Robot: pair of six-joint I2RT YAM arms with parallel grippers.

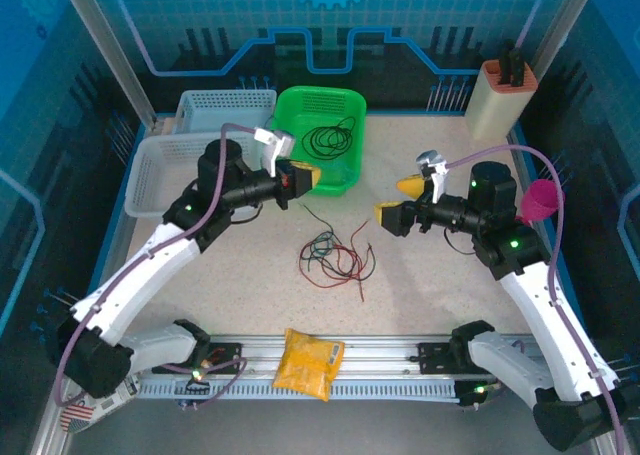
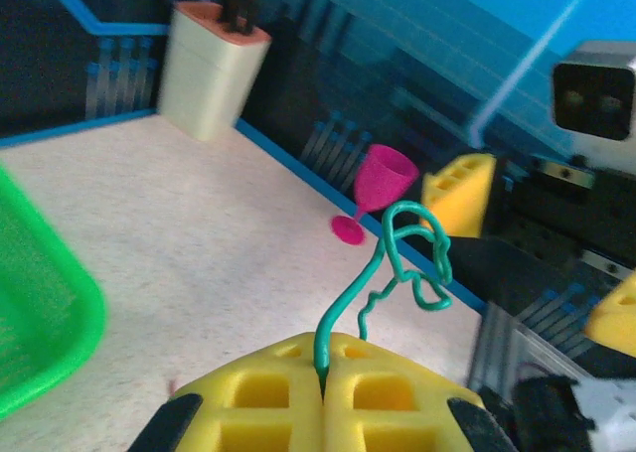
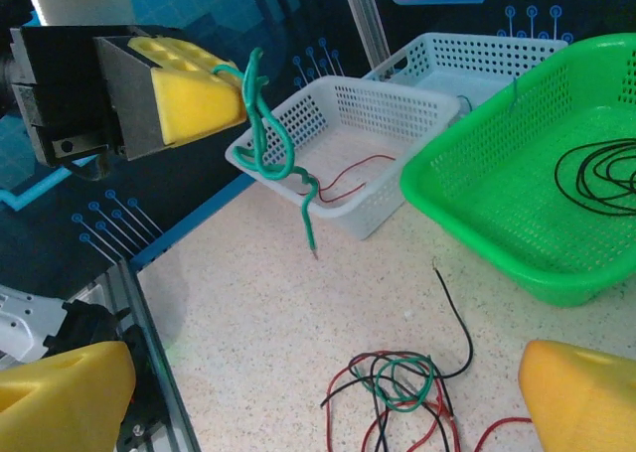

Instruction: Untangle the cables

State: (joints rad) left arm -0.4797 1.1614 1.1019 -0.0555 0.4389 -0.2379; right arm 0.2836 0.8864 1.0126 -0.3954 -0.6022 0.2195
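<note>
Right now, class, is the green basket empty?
No, a coil of black cable lies on the floor of the green basket.

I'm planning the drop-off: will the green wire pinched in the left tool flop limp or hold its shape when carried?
Probably semi-stiff: the green wire shows curls and kinks while hanging from the shut left tool. Likely very light, being so thin. Its loops could snag on the tangle.
</note>
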